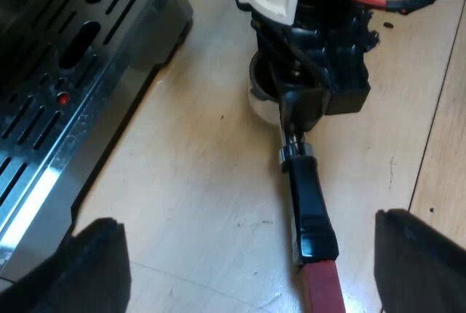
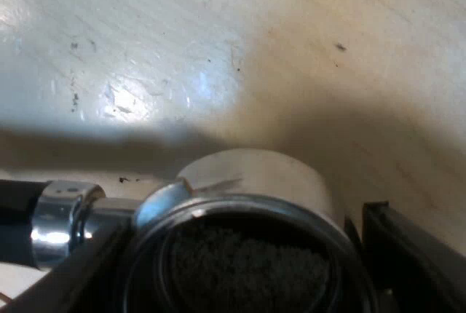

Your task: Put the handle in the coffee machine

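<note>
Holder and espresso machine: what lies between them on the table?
Nothing but bare wooden table lies between the holder and the espresso machine, as the left wrist view shows.

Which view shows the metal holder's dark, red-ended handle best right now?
The left wrist view: the dark handle lies along the pale wooden table, down to its red end. The right wrist view gives its shiny metal collar and a sliver of dark grip beside the grounds-filled metal basket.
</note>
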Action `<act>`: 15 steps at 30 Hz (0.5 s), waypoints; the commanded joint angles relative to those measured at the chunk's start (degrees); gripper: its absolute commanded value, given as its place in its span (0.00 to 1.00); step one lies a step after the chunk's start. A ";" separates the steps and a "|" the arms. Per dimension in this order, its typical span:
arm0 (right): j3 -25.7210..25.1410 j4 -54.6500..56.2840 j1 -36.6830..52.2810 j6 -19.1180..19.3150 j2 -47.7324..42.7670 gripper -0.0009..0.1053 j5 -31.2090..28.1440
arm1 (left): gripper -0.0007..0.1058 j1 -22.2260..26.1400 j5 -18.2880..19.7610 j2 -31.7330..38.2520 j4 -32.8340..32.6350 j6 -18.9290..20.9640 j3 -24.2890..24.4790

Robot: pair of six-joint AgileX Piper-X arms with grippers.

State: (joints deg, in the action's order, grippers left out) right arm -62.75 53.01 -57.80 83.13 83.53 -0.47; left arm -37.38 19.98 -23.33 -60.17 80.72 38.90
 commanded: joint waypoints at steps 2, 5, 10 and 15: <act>-0.37 0.45 3.09 -1.04 -2.30 0.01 4.65 | 0.67 -0.27 0.38 0.04 0.46 -0.25 0.27; -0.37 0.45 4.62 -1.04 -3.67 0.01 5.01 | 0.67 -0.27 0.38 0.04 1.40 -0.25 -0.54; -1.59 1.87 5.67 -1.46 -5.26 0.01 5.89 | 0.67 -0.27 0.48 -0.08 4.29 -0.25 -4.30; -4.71 4.11 5.67 -1.12 -5.26 0.01 5.89 | 0.67 -0.27 0.63 -0.08 7.85 -0.50 -6.91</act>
State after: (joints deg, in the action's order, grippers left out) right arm -66.43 56.93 -52.39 81.83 79.18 4.46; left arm -37.38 20.13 -23.33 -53.27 80.33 31.89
